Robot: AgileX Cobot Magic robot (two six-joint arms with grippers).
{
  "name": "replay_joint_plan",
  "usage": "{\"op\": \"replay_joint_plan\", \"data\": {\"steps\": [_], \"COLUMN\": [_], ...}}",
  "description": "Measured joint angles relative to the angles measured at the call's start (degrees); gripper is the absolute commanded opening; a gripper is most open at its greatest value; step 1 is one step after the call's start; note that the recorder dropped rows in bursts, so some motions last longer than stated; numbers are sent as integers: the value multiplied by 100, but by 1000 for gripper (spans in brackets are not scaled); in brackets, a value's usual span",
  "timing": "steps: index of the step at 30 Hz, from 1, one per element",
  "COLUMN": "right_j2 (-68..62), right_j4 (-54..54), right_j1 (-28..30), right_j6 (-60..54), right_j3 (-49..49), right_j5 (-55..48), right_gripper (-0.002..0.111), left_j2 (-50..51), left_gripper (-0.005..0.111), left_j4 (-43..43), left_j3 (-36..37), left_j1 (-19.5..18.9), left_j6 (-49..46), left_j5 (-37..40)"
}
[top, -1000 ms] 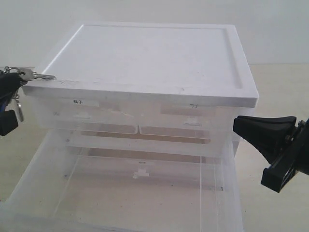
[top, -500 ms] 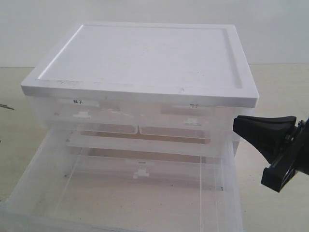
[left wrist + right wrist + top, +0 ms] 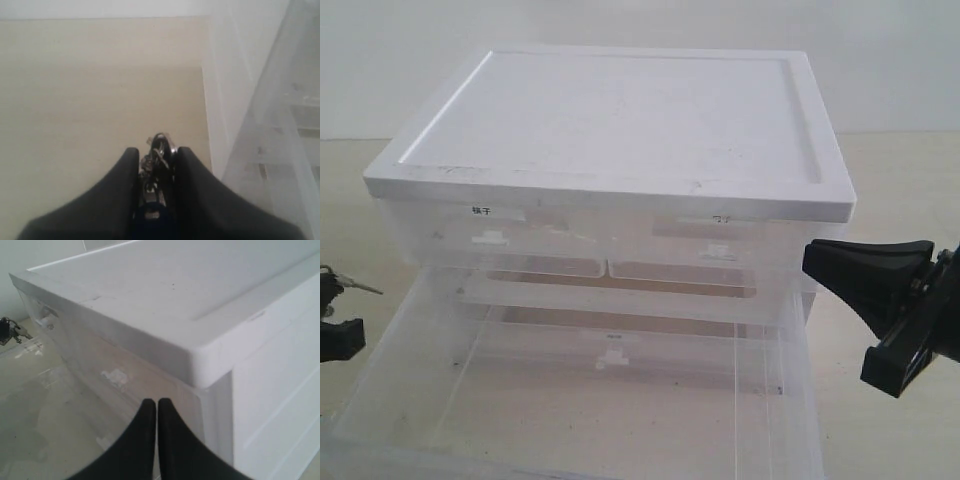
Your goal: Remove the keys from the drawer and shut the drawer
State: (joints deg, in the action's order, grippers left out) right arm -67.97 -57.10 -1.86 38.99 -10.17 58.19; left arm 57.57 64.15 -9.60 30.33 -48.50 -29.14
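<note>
Ext: my left gripper w/ keys back in shot, lower, just beside open drawer; keys out, drawer not shut yet. L wrist: jaws pinch keys above table. R wrist: right gripper pressed together, near cabinet.

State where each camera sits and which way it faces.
Left wrist: on the left arm, looking along the left end effector, shut on the keys, over the table beside the cabinet.
Right wrist: on the right arm, facing the cabinet's corner past the shut right end effector.
Exterior: in front, above, facing the cabinet and open drawer; both end effectors at its edges.
Shared: all show the keys.
</note>
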Motion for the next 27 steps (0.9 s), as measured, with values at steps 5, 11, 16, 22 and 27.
{"op": "replay_joint_plan", "data": {"steps": [5, 11, 16, 22, 27], "right_j2": [0, 0, 0, 0, 0], "right_j4": [0, 0, -10, -21, -21], "right_j1": [0, 0, 0, 0, 0], "right_j6": [0, 0, 14, 14, 14], "right_j3": [0, 0, 0, 0, 0], "right_j5": [0, 0, 0, 0, 0], "right_gripper": [0, 0, 0, 0, 0], "left_j2": [543, 1212, 1671, 1869, 1754], "left_gripper": [4, 4, 4, 4, 12], "left_j4": [-409, -1288, -1531, -1995, -2522], "left_j3": [0, 0, 0, 0, 0], "left_j1": [0, 0, 0, -9, -9], "left_j6": [546, 1564, 2117, 2748, 3260], "left_j5": [-186, -274, -715, -926, -910]}}
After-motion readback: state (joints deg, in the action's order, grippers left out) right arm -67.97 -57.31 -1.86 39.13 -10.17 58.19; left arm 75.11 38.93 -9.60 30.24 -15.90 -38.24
